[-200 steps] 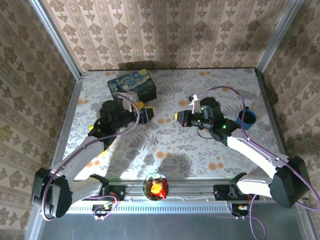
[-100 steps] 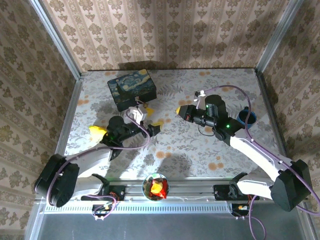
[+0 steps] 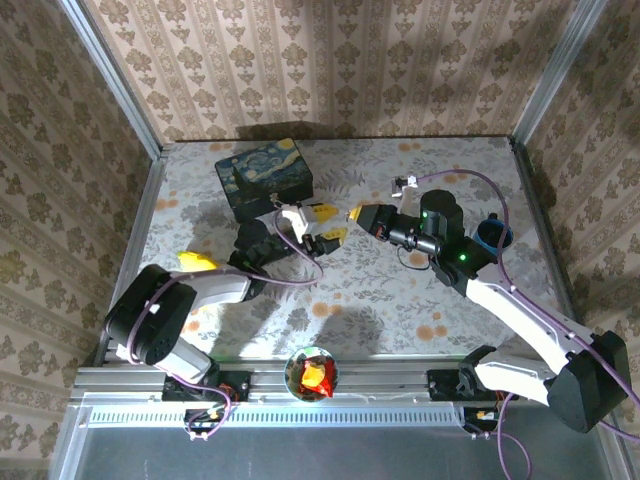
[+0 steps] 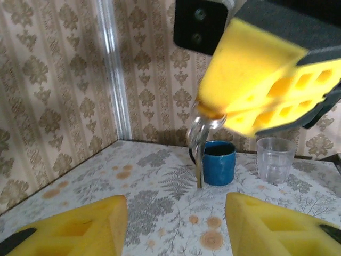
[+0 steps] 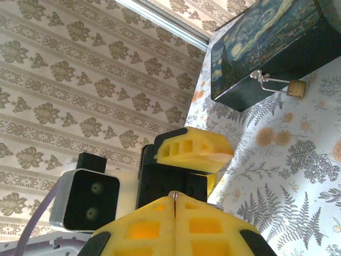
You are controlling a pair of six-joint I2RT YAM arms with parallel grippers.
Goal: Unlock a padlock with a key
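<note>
The small brass padlock [image 5: 297, 88] hangs from the hasp of the dark blue starry box [image 5: 266, 48], on the box's front side. My right gripper [image 3: 356, 214] is shut on the key [image 4: 199, 160], which dangles with its ring below the fingertips; a sliver of metal shows between the closed pads [image 5: 173, 200]. My left gripper [image 3: 328, 224] faces it just to the left, tip to tip. Its fingers [image 4: 80, 232] stand apart with nothing between them. The key hangs ahead of and above them.
A blue cup [image 4: 219, 162] and a clear plastic cup [image 4: 275, 159] stand at the right side of the table, near the wall. The box [image 3: 264, 176] sits at the back left. A small bowl with a red and yellow item [image 3: 312, 373] rests on the front rail.
My left gripper has swung right and up towards the right gripper, and its jaws have narrowed. The right gripper edged back and slightly right, still shut on the key.
</note>
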